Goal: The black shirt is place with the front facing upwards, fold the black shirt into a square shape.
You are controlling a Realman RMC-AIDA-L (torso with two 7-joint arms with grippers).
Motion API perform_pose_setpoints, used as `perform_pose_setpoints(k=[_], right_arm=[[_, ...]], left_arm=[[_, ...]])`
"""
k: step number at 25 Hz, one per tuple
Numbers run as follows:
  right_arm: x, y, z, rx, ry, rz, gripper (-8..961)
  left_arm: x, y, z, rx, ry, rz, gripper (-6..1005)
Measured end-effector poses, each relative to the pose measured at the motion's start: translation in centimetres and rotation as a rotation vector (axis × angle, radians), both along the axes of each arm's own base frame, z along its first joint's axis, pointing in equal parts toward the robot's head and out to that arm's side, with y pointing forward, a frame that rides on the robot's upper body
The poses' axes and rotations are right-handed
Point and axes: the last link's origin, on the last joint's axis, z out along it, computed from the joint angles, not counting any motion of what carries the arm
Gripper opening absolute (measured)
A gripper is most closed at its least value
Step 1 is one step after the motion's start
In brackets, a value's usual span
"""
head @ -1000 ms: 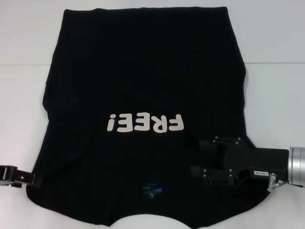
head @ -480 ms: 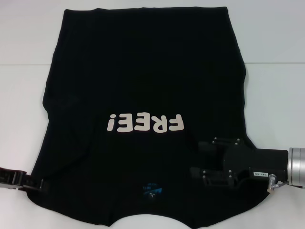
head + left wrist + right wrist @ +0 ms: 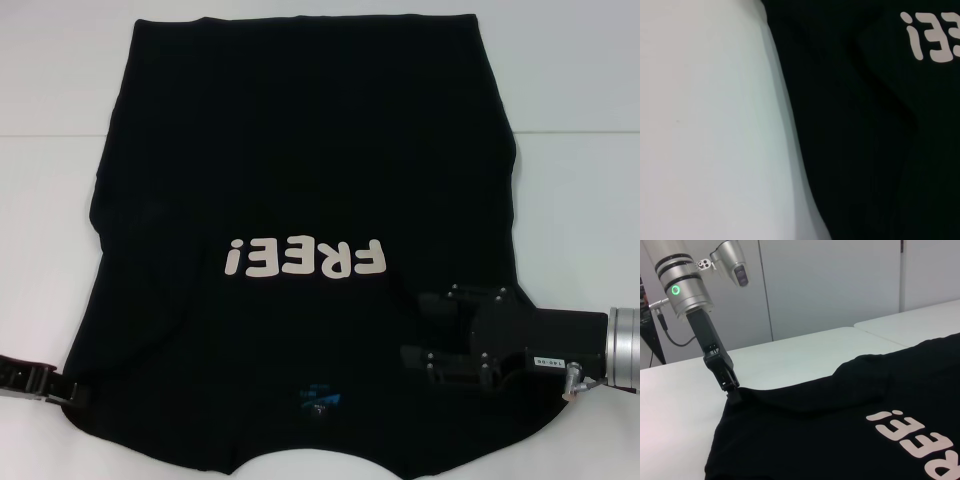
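The black shirt (image 3: 300,150) lies spread front-up on the white table (image 3: 585,70). Its white "FREE!" lettering (image 3: 305,258) reads upside down to me, and the blue neck label (image 3: 318,400) is near the front edge. My left gripper (image 3: 68,390) is at the shirt's near-left sleeve corner. In the right wrist view the left gripper (image 3: 731,388) is closing at that edge, where the cloth (image 3: 840,415) rises to a small peak. My right gripper (image 3: 412,330) lies open over the shirt's near-right shoulder, fingers spread. The left wrist view shows the shirt's edge (image 3: 865,150), part of the lettering and the table.
White tabletop (image 3: 715,125) surrounds the shirt on the left, right and far sides. A seam between table sections (image 3: 580,132) runs at the far right. White wall panels (image 3: 840,285) stand behind the table in the right wrist view.
My left gripper pushed in against the sleeve corner, then drew back a little and lower. The right gripper stayed where it was. The shirt's spread looks the same.
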Motion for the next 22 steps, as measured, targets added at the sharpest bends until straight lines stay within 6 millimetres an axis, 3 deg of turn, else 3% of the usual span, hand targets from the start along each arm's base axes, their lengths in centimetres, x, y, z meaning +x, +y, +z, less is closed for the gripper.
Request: perform_pose_setpoints(k=[2, 5, 10, 17, 22], right_arm=[[0.0, 0.0, 0.0, 0.000, 0.000, 0.000, 774], [0.0, 0.0, 0.0, -0.001, 0.002, -0.001, 774], [0.0, 0.0, 0.0, -0.005, 0.006, -0.010, 774], [0.0, 0.6, 1.0, -0.025, 0.049, -0.134, 774], [0.4, 3.4, 5.6, -0.051, 0.029, -0.427, 774]], left_arm=[[0.0, 0.0, 0.0, 0.000, 0.003, 0.000, 497], [-0.1, -0.1, 0.0, 0.000, 0.004, 0.000, 285], [-0.2, -0.1, 0.1, 0.001, 0.007, -0.004, 57], [-0.2, -0.2, 0.1, 0.005, -0.004, -0.005, 36], [-0.1, -0.2, 0.2, 0.008, -0.013, -0.008, 34]])
